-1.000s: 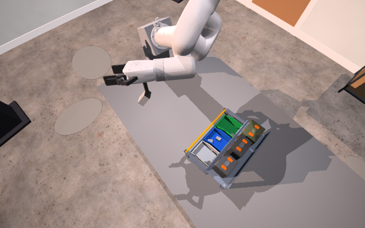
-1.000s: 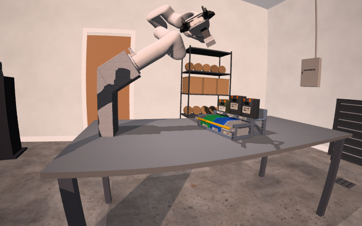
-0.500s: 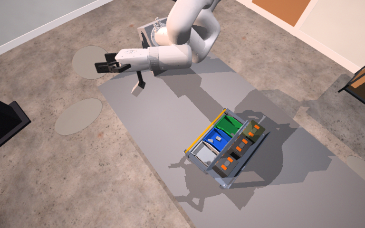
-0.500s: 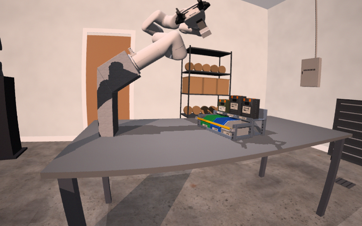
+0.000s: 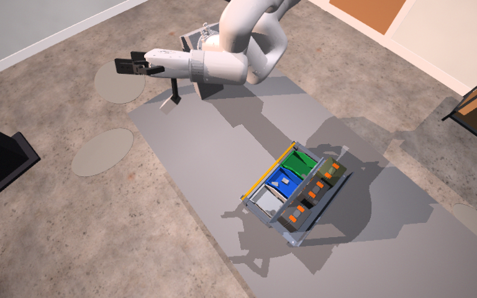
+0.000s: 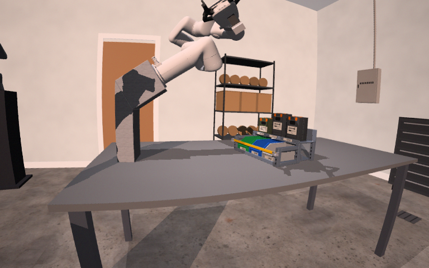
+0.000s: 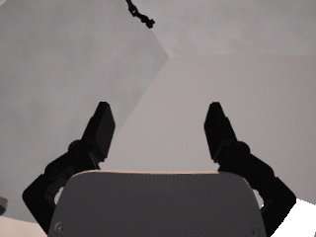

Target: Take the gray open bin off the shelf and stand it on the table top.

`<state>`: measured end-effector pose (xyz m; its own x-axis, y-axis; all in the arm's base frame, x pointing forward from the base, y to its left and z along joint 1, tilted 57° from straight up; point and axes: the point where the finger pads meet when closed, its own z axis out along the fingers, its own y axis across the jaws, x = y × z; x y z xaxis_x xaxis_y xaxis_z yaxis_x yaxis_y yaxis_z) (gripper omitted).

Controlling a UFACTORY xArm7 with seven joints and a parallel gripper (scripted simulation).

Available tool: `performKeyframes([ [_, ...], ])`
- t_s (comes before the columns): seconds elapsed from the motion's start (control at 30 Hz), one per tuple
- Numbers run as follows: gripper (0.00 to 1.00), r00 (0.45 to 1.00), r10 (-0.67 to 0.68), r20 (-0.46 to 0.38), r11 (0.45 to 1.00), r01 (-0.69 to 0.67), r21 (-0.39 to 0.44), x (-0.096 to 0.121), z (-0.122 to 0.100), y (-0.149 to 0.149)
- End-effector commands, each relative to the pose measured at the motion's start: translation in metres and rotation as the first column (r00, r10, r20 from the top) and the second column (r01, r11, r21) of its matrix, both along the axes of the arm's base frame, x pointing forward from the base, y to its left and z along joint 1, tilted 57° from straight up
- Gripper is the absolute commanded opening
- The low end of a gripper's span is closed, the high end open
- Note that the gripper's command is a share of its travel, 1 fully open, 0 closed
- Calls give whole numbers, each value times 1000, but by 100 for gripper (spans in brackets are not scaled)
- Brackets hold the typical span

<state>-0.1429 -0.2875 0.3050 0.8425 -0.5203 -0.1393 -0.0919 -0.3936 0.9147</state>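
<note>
The gray open bin [image 5: 269, 202] [image 6: 286, 155] sits in the lower row of a small gray shelf [image 5: 294, 241] [image 6: 311, 142] on the table [image 5: 197, 140] [image 6: 189, 176], at the near end, with small parts in it. Beside it stand a blue bin [image 5: 281, 179] [image 6: 263, 144] and a green bin [image 5: 299, 163] [image 6: 251, 139]. A yellow bar [image 5: 267, 171] runs along their fronts. My gripper [image 5: 117, 66] [image 6: 205, 8] [image 7: 159, 114] is open and empty. It is high in the air, far from the shelf, pointing away from it. The wrist view shows only walls.
Three dark boxes [image 5: 311, 193] [image 6: 278, 124] with orange marks fill the shelf's upper row. The arm's pedestal [image 6: 128, 126] stands at the table's far end. A tall storage rack [image 6: 243, 94] stands behind the table, and a wall box [image 6: 367, 85] hangs at the right.
</note>
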Motion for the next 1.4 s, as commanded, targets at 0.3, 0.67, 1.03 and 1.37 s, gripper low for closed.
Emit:
performKeyframes([
  [0.3, 100, 997, -61, 42, 998, 60, 16, -11, 8, -1],
  [0.67, 100, 964, -183, 194, 982, 168, 90, -20, 38, -31],
  [1.03, 100, 875, -326, 359, 943, 273, 193, -32, 74, -66],
  [1.37, 100, 875, -326, 359, 943, 273, 193, -32, 74, -66],
])
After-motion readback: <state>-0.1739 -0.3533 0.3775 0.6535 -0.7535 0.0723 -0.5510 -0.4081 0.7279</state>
